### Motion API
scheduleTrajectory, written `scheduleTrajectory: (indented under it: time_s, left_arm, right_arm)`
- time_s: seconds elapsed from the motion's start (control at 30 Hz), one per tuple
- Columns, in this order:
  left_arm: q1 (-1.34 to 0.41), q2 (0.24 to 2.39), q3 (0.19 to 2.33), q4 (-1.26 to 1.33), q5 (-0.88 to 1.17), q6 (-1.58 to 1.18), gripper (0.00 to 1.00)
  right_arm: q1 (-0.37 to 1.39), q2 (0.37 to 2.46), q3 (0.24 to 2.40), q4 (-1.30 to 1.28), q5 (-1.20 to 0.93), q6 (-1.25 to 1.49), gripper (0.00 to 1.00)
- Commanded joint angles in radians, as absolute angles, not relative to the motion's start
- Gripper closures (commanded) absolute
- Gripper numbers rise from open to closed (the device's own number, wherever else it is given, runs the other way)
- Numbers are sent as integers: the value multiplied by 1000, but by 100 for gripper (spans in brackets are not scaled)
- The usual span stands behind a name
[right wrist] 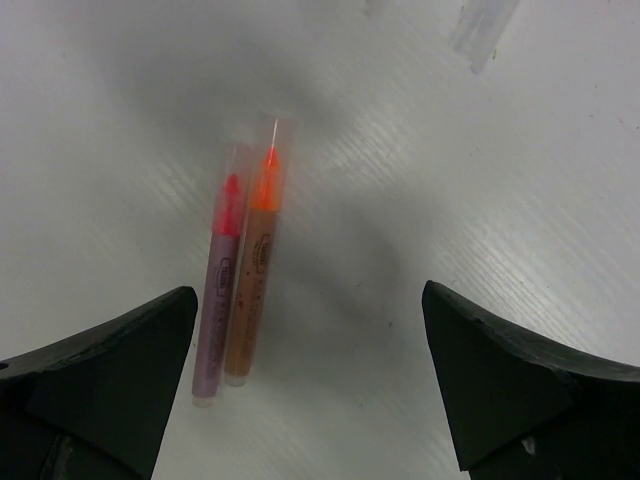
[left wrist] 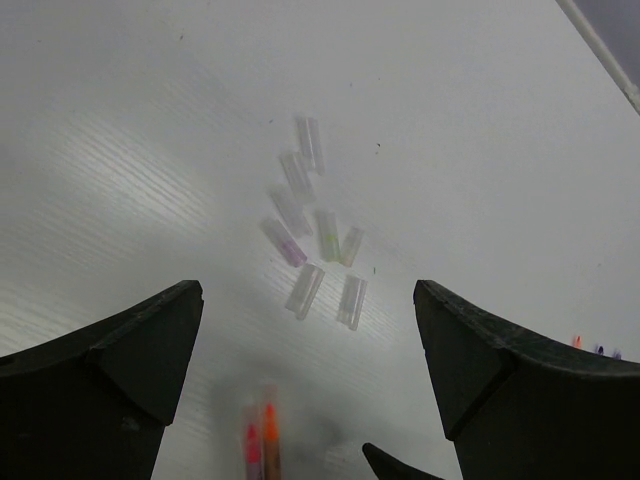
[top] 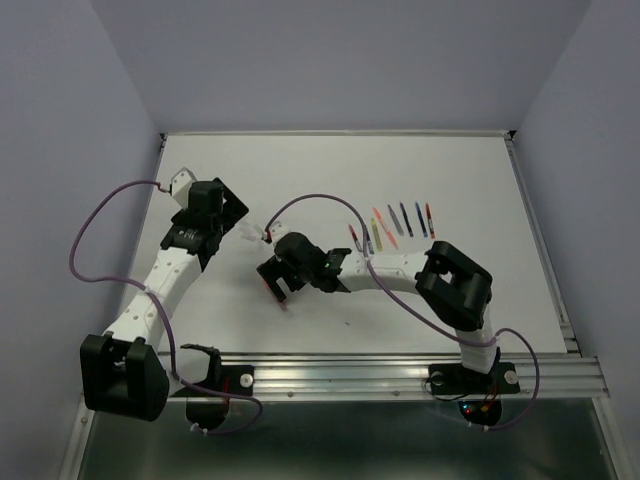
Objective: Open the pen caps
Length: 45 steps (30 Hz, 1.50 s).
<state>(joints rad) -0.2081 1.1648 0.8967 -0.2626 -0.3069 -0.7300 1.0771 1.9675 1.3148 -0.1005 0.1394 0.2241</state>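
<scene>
Several loose, clear pen caps (left wrist: pixel 328 235) lie scattered on the white tabletop (left wrist: pixel 480 120) at the centre of the left wrist view, ahead of the wide-spread left pincer (left wrist: pixel 308 300). The right pincer (right wrist: pixel 308 295), also spread wide, hangs over two pens (right wrist: pixel 245 290) lying side by side, one pink-tipped, one orange-tipped, each tip seemingly under a clear sheath. A row of pens (top: pixel 400 222) lies right of centre in the top view.
</scene>
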Motion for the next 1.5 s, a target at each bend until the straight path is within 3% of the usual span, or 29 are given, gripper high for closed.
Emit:
scheduleTrajectory:
  time_s: [0.0, 0.97, 1.1, 1.23, 1.3, 1.37, 1.47]
  left_arm:
    - [-192, 1121, 870, -253, -318, -716, 1]
    - [-181, 1141, 867, -233, -281, -716, 1]
    - [-183, 1141, 867, -236, -281, -716, 1]
    - [-183, 1140, 867, -233, -281, -716, 1]
    - [-181, 1141, 868, -233, -281, -716, 1]
    - [-183, 1143, 870, -235, -279, -716, 1]
    - [-183, 1141, 871, -235, -270, -716, 1]
  right_arm:
    - [1088, 1991, 1394, -103, 241, 209, 0]
    - [1097, 2098, 1436, -184, 311, 238, 1]
    - [1097, 2097, 1414, -195, 327, 273, 22]
    - [1097, 2085, 1381, -195, 308, 305, 36]
    - [1097, 2079, 1356, -196, 305, 321, 38]
    - [1097, 2072, 1330, -199, 313, 336, 55]
    - [1097, 2057, 1304, -202, 321, 353, 67]
